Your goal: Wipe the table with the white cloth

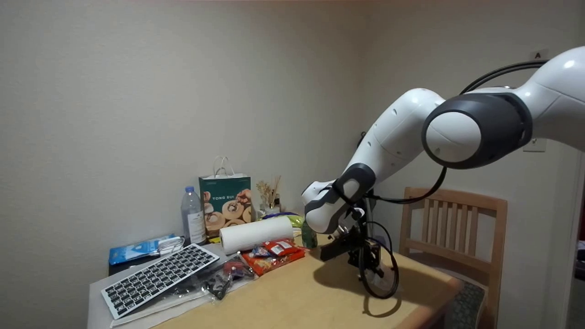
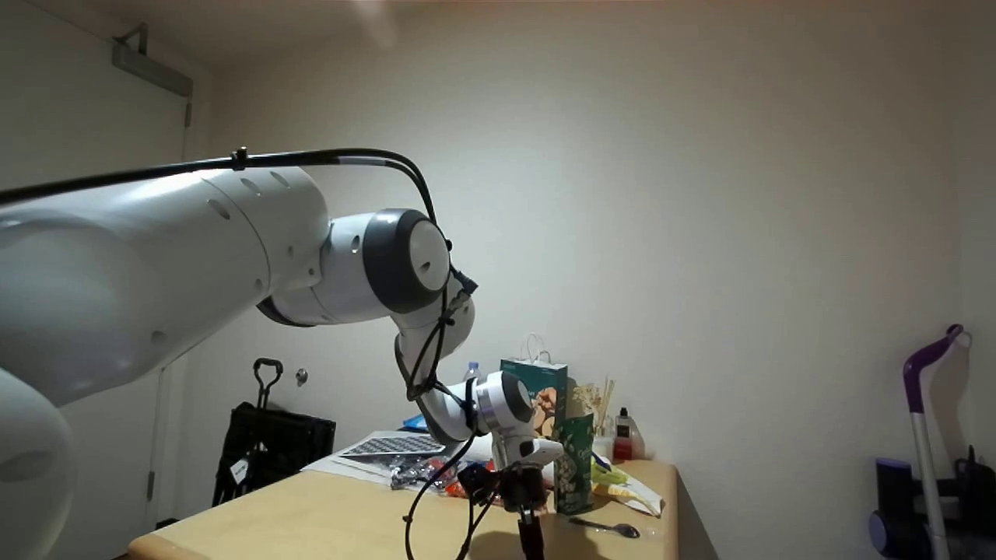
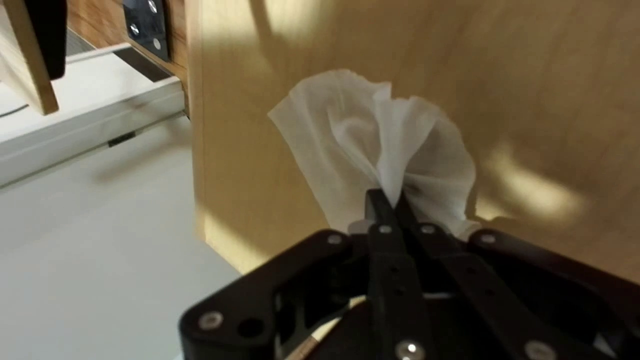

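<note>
The white cloth (image 3: pixel 345 135) is thin and crumpled, and it fans out beyond the fingertips in the wrist view. My gripper (image 3: pixel 392 202) is shut on a gathered fold of it. The cloth is over the light wood table (image 3: pixel 250 165), near a table edge. I cannot tell how much of the cloth touches the wood. In an exterior view the gripper (image 1: pixel 378 270) points down over the table (image 1: pixel 274 306), and the cloth shows only faintly behind a cable. The gripper also shows in an exterior view (image 2: pixel 531 533), where the cloth is out of view.
A keyboard (image 1: pixel 160 279), red snack packets (image 1: pixel 274 257), a paper towel roll (image 1: pixel 257 234), a bottle (image 1: pixel 194 218) and a paper bag (image 1: pixel 226 205) crowd the wall side. A green pouch (image 2: pixel 574 467) and a spoon (image 2: pixel 608 528) lie near the gripper. A chair (image 1: pixel 452 228) stands beside the table.
</note>
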